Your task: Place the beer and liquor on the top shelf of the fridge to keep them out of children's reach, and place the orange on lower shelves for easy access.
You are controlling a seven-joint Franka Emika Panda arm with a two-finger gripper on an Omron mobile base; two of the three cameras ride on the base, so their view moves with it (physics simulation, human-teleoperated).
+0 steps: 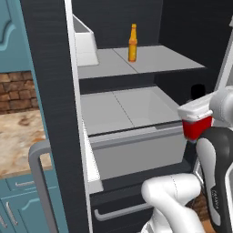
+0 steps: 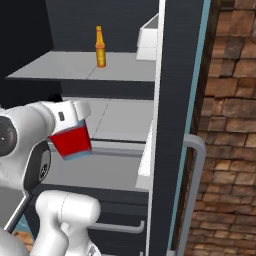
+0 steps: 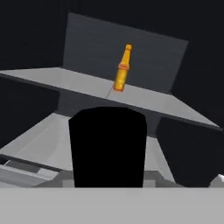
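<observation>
On the top shelf of the fridge, beer upright, hand gripping liquor outside.

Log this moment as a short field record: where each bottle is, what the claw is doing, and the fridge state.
beer: upright on the top shelf of the fridge, beer standing free
liquor: liquor held in front of the fridge, below top shelf level, tilted
claw: claw shut on the liquor near its shoulders; black cap looms in the hand view
fridge: fridge door open, grey drawer under the lower shelf
orange: not placed on any shelf seen here
</observation>
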